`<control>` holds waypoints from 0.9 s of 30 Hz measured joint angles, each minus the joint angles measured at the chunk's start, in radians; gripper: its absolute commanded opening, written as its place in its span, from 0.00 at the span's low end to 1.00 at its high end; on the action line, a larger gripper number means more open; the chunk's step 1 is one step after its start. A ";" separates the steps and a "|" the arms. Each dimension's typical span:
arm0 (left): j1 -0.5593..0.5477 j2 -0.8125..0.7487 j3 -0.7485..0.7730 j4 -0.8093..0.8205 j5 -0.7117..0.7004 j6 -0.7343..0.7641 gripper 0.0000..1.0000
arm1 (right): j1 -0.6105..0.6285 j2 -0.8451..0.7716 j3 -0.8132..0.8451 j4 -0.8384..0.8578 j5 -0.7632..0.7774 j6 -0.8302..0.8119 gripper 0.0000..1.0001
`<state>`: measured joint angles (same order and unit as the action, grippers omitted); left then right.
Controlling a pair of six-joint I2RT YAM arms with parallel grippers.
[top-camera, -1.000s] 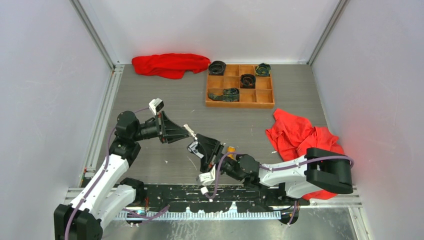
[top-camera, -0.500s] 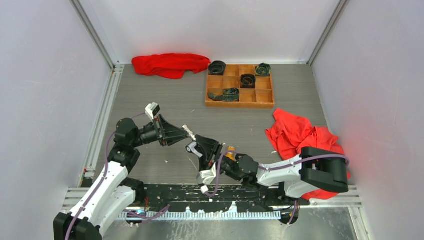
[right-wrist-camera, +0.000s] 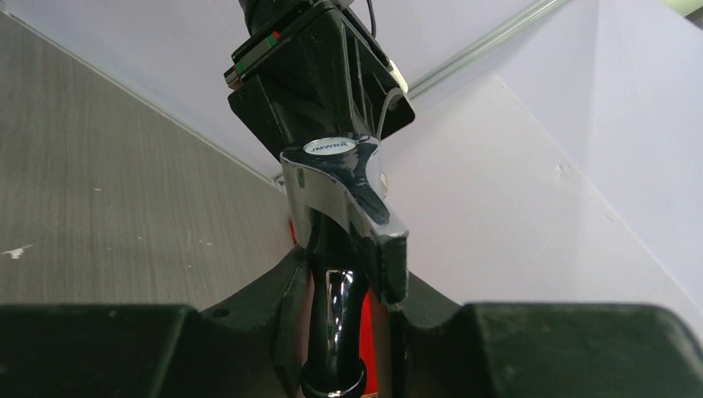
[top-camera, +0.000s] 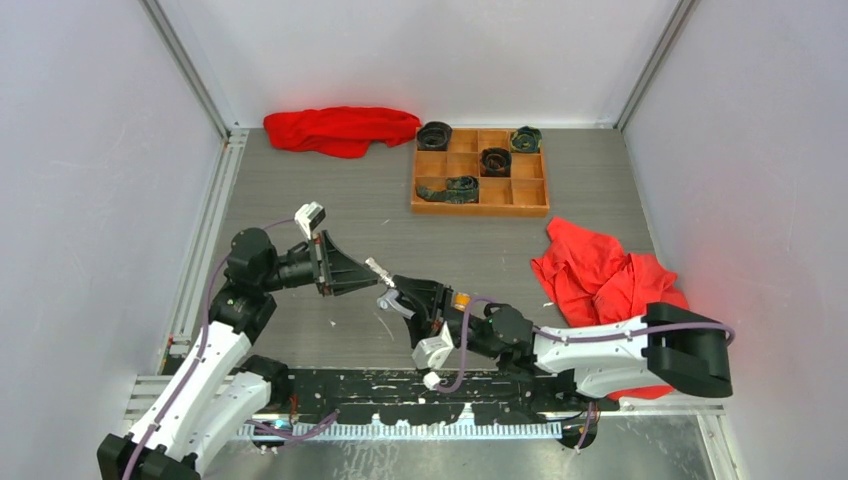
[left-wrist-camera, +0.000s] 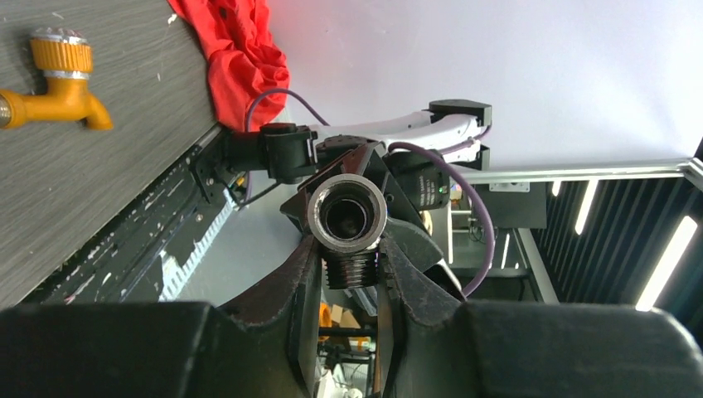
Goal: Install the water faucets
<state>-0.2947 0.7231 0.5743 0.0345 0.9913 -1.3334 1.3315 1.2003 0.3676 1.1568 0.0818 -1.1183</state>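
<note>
plainly, the left gripper (top-camera: 368, 271) is clamped on a threaded silver fitting (left-wrist-camera: 348, 267), whose open bore shows at the centre of the left wrist view. the right gripper (right-wrist-camera: 348, 269) is closed tight around the silver faucet (right-wrist-camera: 336, 178), whose flat handle stands above the fingers in the middle of the right wrist view. from above, both claws sit close together just below the frame's centre, though i cannot tell whether the silver pieces touch, and the orange-yellow faucet (left-wrist-camera: 58, 83) lies free on the grey table (top-camera: 300, 190), upper left of the left wrist view.
</note>
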 measured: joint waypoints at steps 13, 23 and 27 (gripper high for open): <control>-0.043 0.017 0.001 -0.035 0.008 0.002 0.00 | -0.133 -0.201 -0.048 -0.175 -0.230 0.440 0.00; -0.043 0.000 -0.019 -0.010 -0.023 -0.032 0.00 | -0.197 -0.212 -0.090 -0.093 -0.298 0.743 0.00; -0.037 -0.009 -0.019 -0.010 -0.024 -0.026 0.32 | -0.198 -0.194 -0.098 -0.050 -0.296 0.779 0.00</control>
<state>-0.3317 0.7143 0.5549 0.0246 0.9676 -1.3590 1.1339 1.0065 0.2691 1.1069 -0.2138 -0.3397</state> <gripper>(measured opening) 0.249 0.331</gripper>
